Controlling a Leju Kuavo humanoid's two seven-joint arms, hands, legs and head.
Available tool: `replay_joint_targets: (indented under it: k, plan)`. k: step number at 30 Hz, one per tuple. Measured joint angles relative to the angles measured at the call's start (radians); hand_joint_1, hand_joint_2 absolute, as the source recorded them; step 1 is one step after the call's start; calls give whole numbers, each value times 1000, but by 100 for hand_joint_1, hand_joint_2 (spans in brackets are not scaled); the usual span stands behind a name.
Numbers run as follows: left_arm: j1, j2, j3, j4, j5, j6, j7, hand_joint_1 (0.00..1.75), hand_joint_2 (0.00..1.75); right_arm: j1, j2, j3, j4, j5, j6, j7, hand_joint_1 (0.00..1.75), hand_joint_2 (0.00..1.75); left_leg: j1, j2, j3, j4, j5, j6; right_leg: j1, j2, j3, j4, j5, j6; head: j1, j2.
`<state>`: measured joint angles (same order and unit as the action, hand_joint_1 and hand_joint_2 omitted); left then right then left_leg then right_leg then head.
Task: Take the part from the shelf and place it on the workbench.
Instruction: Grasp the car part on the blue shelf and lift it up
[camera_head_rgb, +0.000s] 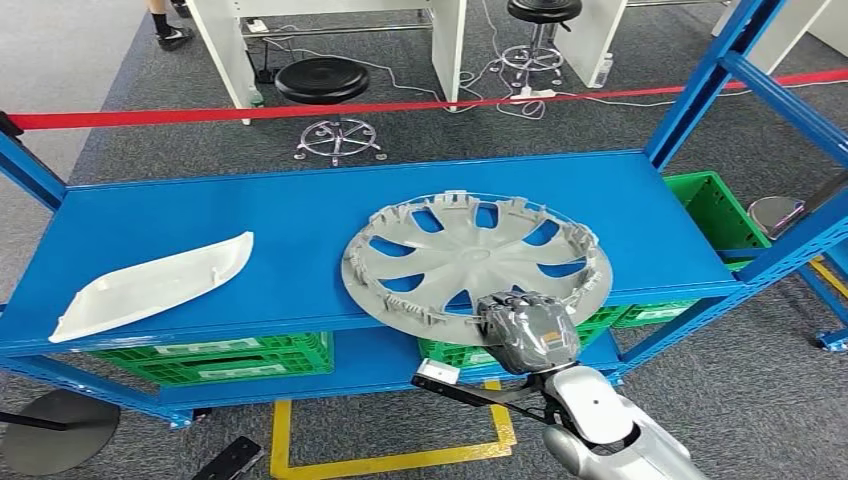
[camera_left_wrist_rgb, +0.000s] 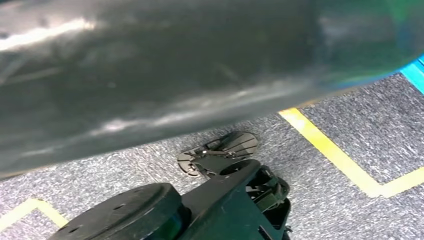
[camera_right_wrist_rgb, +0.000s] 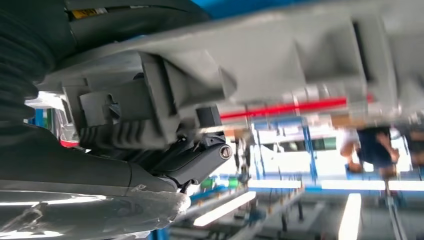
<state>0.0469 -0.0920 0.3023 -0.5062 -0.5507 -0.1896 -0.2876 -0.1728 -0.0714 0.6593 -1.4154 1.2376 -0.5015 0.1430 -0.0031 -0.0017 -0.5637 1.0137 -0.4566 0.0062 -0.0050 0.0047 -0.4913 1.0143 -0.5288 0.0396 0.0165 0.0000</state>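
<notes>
The grey wheel cover (camera_head_rgb: 476, 262) lies flat on the blue shelf (camera_head_rgb: 300, 215), its near rim hanging slightly over the front edge. The right hand (camera_head_rgb: 527, 335) is at that near rim with its fingers (camera_head_rgb: 515, 303) curled over the edge; the right wrist view shows the grey plastic pressed against the hand, so it looks gripped. By my reading the grasp is made, while lifting, carrying and setting down on the workbench remain. A white curved panel (camera_head_rgb: 150, 287) lies well apart
</notes>
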Motion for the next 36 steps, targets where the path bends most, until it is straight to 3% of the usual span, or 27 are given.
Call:
replay_joint_targets:
  k: [5,6,8,9,10,12,13,36]
  plan:
    - [18,2,-23,-15,33,13,-1,0,0,69,-7,-32,-143,52,-81,-16,175,175,0,0,0,0,0,0,0,0,0,0,0,0,0,0]
    - [22,2,-27,-17,39,16,-2,0,0,83,-7,-37,-172,56,-99,-20,164,175,0,0,0,0,0,0,0,0,0,0,0,0,0,0]
    - [28,3,-36,-23,46,18,-2,0,0,107,-8,-47,-221,61,-112,-24,91,175,0,0,0,0,0,0,0,0,0,0,0,0,0,0]
    - [31,3,-39,-25,51,19,-2,0,0,115,-8,-50,-240,61,-112,-26,79,175,0,0,0,0,0,0,0,0,0,0,0,0,0,0]
    - [33,4,-43,-29,55,19,-2,0,0,122,-9,-54,-254,61,-112,-29,89,175,0,0,0,0,0,0,0,0,0,0,0,0,0,0]
    - [38,5,-54,-35,66,19,0,0,0,128,-11,-61,-273,56,-110,-35,163,175,0,0,0,0,0,0,0,0,-1,0,0,0,0,0]
    - [39,6,-60,-38,73,20,1,0,0,129,-11,-64,-277,51,-110,-38,175,175,0,0,0,0,0,0,0,0,-1,0,0,0,0,0]
    - [47,18,-134,-61,132,35,18,0,0,141,-21,-73,-299,27,-106,-53,175,175,0,0,-1,0,0,0,0,0,0,0,0,0,0,0]
